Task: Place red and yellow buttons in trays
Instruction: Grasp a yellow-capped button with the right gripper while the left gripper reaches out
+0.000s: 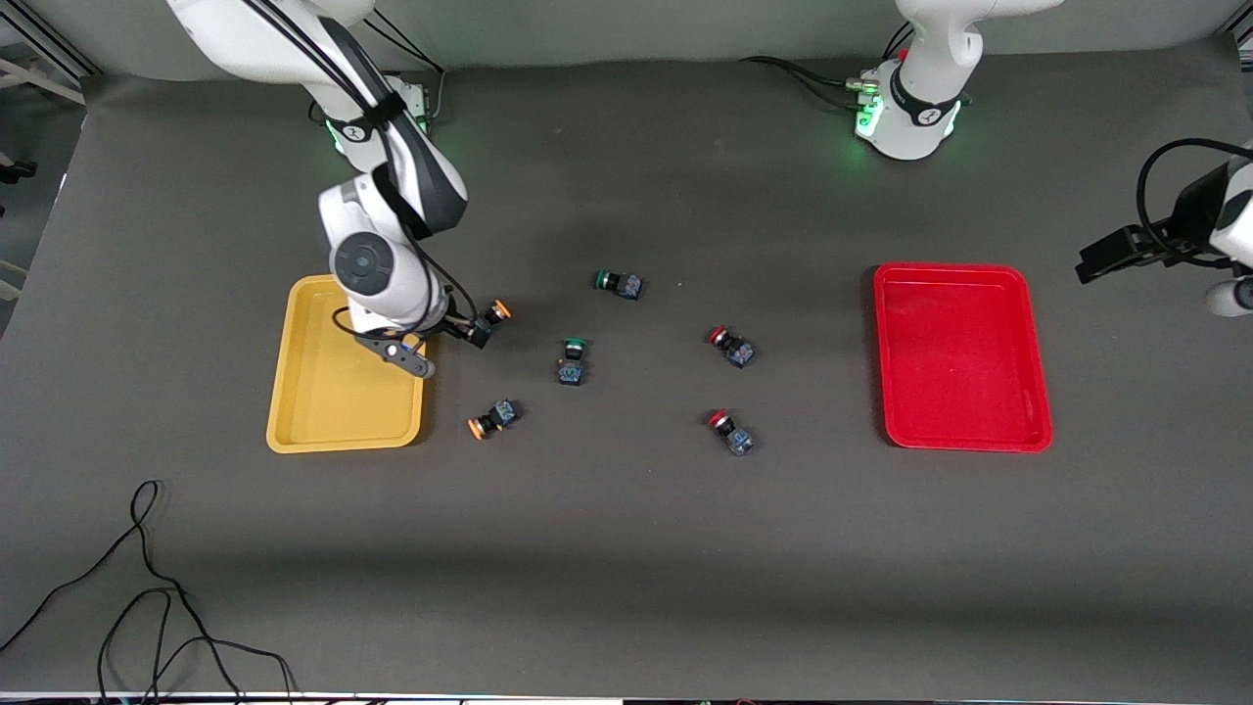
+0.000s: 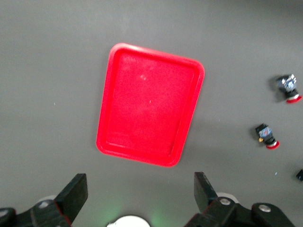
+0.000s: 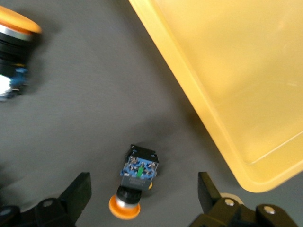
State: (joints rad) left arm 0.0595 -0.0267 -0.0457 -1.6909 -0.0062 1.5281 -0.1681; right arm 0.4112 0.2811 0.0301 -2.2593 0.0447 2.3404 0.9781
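Fingers of the right gripper [image 3: 144,198] stand apart, empty, straddling a small dark-bodied push-button with an orange-yellow cap [image 3: 136,179] lying on the table just beside the shallow yellow plastic tray [image 3: 246,94]. Its long axis runs along the gap between the fingers, so they would close across its body. Well off over the red tray's [image 2: 149,104] end, the left gripper [image 2: 141,198] waits, also spread.

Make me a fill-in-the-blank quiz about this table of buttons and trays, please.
1. The number of buttons inside the red tray is ___.
2. ___ green-capped buttons lie on the table.
3. The yellow tray lies toward the ___ arm's end.
4. The right gripper, beside the yellow tray, and the left gripper, up near the red tray, both have their fingers ___.

Missing words: zero; two; right; open
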